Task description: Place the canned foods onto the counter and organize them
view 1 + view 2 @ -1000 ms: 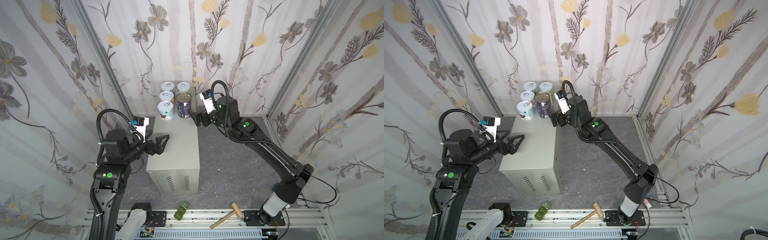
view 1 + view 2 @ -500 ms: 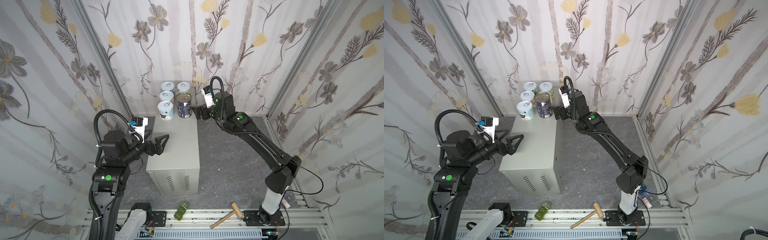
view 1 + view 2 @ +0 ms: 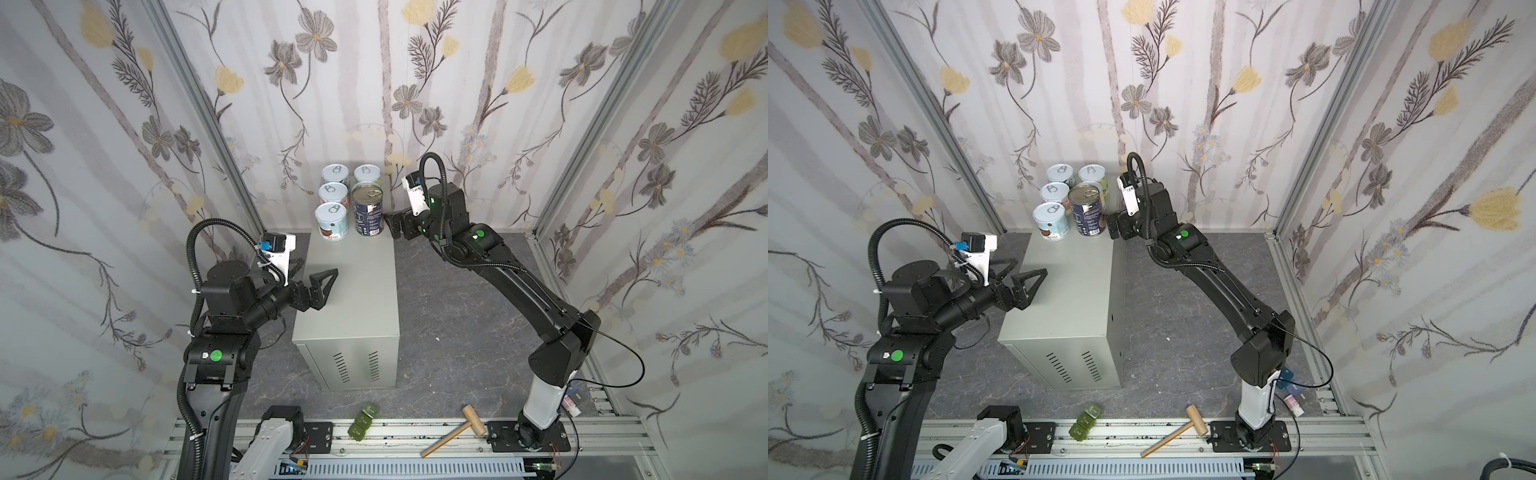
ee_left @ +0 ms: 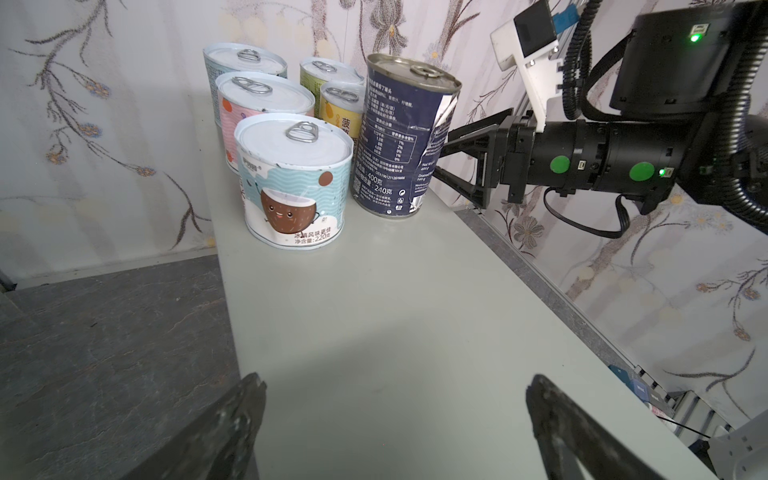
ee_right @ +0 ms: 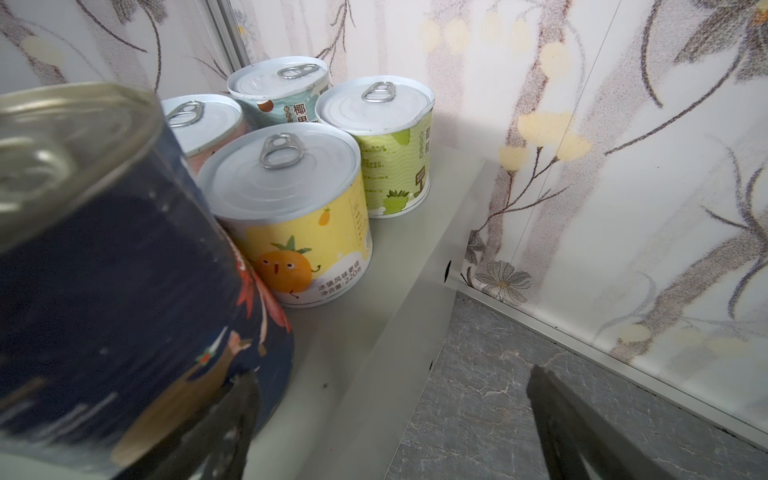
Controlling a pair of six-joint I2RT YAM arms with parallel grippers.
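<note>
Counter [image 3: 353, 291], right gripper [image 3: 391, 225] spread, seemingly empty

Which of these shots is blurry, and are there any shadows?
Right wrist view: the tall dark navy tin is close and smeared, while the yellow pineapple-label tin is sharp. Left wrist view: crisp labels, with a soft shadow on the beige-grey metal box. Both top views: sharp.

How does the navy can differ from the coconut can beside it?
The navy can is taller than the coconut can. Its lid is bare metal, the coconut can's pale white. Its label is dark and torn, the coconut can's light blue. Both stand upright on the counter.
</note>
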